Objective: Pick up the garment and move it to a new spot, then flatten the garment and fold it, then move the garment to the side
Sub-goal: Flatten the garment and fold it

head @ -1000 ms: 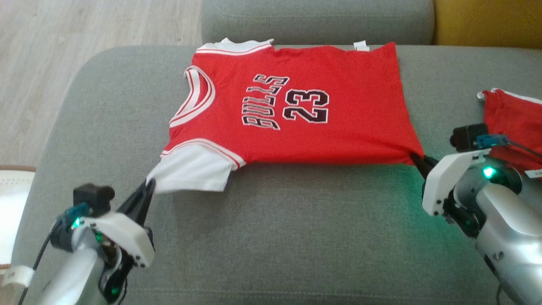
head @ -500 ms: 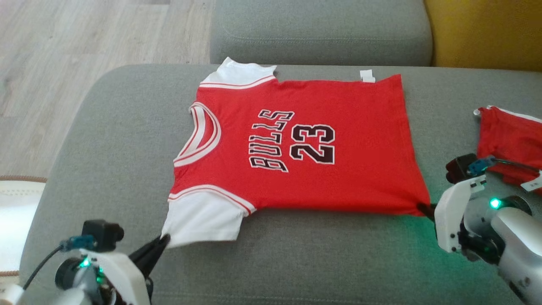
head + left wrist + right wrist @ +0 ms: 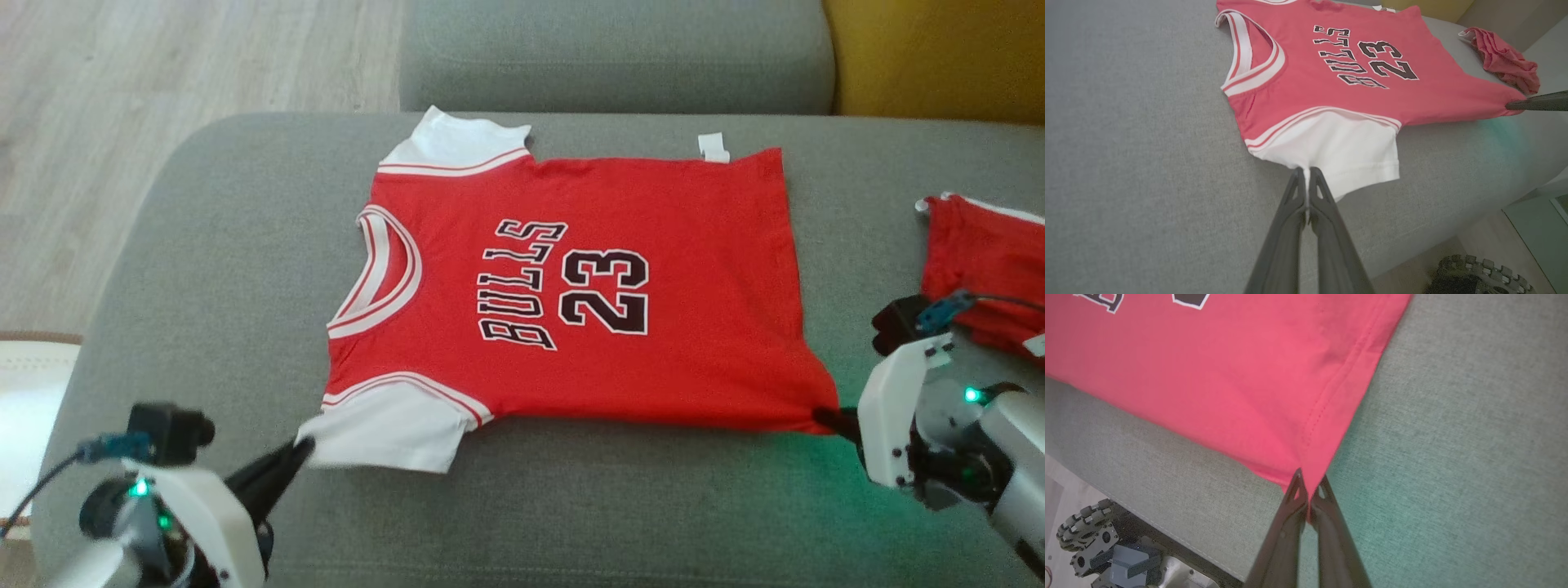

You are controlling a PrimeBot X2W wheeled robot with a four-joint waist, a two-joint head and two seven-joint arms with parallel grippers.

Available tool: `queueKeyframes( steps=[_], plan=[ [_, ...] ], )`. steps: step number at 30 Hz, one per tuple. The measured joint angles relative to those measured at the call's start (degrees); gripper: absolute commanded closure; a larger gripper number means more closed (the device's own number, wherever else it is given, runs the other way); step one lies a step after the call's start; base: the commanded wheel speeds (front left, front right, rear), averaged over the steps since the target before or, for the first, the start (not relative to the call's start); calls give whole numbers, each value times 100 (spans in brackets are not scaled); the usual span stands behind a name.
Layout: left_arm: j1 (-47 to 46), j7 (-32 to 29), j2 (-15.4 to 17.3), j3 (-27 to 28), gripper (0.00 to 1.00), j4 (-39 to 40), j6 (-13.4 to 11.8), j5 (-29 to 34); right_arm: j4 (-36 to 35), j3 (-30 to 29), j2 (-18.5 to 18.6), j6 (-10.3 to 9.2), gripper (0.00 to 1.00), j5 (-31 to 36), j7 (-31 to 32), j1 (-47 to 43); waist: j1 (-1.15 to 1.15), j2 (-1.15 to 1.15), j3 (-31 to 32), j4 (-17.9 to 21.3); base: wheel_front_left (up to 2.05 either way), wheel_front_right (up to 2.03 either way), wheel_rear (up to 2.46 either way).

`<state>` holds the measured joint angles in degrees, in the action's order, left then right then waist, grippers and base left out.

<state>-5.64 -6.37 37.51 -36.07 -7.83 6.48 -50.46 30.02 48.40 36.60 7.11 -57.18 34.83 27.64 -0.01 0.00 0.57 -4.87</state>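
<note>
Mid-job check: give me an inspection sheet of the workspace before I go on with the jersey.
Surface: grey sofa cushion, even fabric.
Job's things: red jersey spread flat, print up, neck towards the robot's left, not yet folded.
Clutter: second red garment, crumpled, on the right, apart from the jersey.
Grippers: left gripper shut on the near white sleeve; right gripper shut on the near hem corner.
Cables: thin cable at the left wrist; another at the right wrist.
Surroundings: wood floor at left, back cushion behind, yellow surface at far right.
</note>
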Motion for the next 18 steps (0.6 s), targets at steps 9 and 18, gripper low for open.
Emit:
queueKeyframes(
  steps=[9,18],
  plan=[
    [-868,10,-24,70,100,-92,3,200,242,-634,-247,0,100,-31,323,508,1,0,-374,105,0,0,0],
    [-1813,49,-223,81,100,-586,53,292,647,-1085,-665,0,100,118,658,1021,1,0,-840,215,0,0,0]
  ],
)
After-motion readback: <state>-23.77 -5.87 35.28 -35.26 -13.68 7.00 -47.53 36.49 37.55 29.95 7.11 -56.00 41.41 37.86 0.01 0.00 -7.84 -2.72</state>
